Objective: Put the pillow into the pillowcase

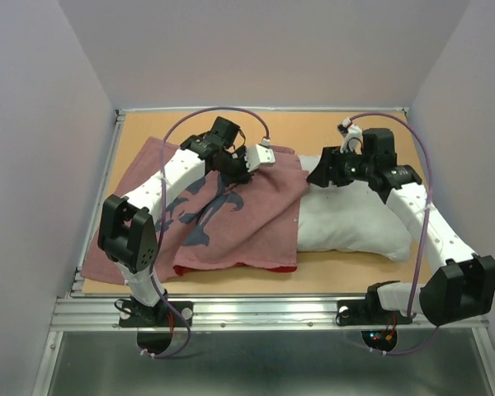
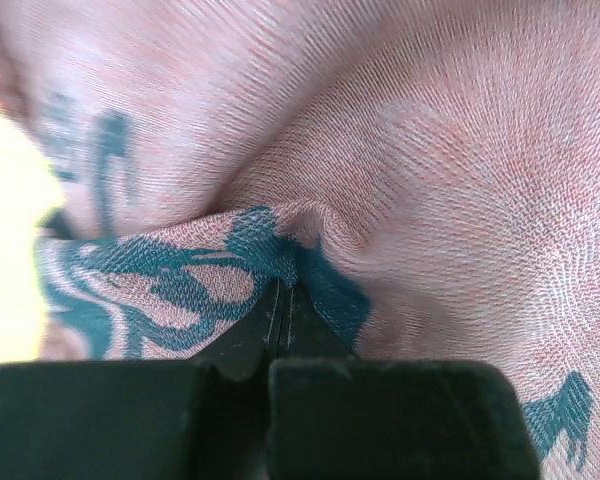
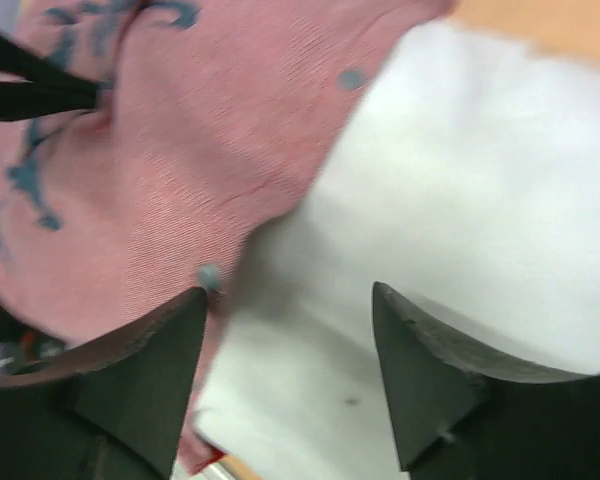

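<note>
Tan wooden tabletop [image 1: 313, 124] beneath both sets of jaws; bare strip beyond left gripper [image 1: 241, 172] and right gripper [image 1: 320, 175]. Pale lilac-grey back wall [image 1: 264, 49] far beyond jaws. Left wall [image 1: 33, 165] outboard of left jaws, right wall [image 1: 470, 124] outboard of right jaws. Aluminium rail [image 1: 264, 312] behind jaws, along table's near edge. Grey metal sheet [image 1: 264, 363] nearer than rail. Light soft, even.

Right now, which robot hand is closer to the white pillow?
Right. The right gripper is open right at the pillow's end beside the pillowcase; the left gripper is farther off, pinching a fold of the pillowcase.
</note>
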`<state>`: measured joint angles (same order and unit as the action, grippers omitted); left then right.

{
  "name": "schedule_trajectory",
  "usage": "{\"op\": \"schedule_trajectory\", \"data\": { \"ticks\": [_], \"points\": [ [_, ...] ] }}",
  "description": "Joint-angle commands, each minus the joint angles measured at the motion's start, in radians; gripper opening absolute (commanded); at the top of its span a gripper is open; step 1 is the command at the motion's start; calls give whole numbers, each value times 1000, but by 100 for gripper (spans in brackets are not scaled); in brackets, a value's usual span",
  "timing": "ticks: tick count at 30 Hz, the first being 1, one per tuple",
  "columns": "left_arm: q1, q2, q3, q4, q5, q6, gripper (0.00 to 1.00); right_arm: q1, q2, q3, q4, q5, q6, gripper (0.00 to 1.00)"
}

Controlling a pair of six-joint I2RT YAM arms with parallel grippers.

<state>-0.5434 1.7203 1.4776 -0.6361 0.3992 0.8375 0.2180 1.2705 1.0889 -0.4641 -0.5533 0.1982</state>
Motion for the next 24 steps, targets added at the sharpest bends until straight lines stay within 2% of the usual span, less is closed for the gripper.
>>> {"op": "schedule_trajectory", "data": {
  "ticks": [1, 5, 8, 10, 11, 13, 14, 17, 19, 21, 24],
  "points": [
    [-18, -45, 142, -36, 15, -58, 0, -86, -36, 157, -80, 208, -164, 77],
    [-30, -33, 288, -60, 69, -90, 0, -195, -7, 178, -131, 322, -255, 75],
    [-70, -13, 345, -53, 81, -101, 0, -213, 62, 146, -188, 313, -301, 67],
    [-87, 15, 354, -42, 93, -107, 0, -215, 107, 117, -246, 219, -315, 60],
    [-90, 36, 355, -34, 96, -107, 0, -213, 165, 114, -273, 91, -333, 58],
    [-93, 56, 348, -21, 105, -109, 0, -215, 214, 103, -307, -31, -327, 52],
    [-93, 68, 325, 11, 107, -116, 0, -213, 245, 98, -308, -139, -326, 50],
    [-93, 111, 316, 64, 102, -142, 0, -171, 299, 120, -274, -274, -258, 44],
    [-95, 136, 334, 73, 104, -153, 0, -123, 314, 141, -227, -315, -203, 41],
    [-93, 151, 365, 82, 118, -173, 0, -39, 331, 166, -106, -375, -83, 41],
    [-93, 119, 357, 93, 127, -175, 0, -14, 349, 201, -59, -398, -23, 40]
  ]
}}
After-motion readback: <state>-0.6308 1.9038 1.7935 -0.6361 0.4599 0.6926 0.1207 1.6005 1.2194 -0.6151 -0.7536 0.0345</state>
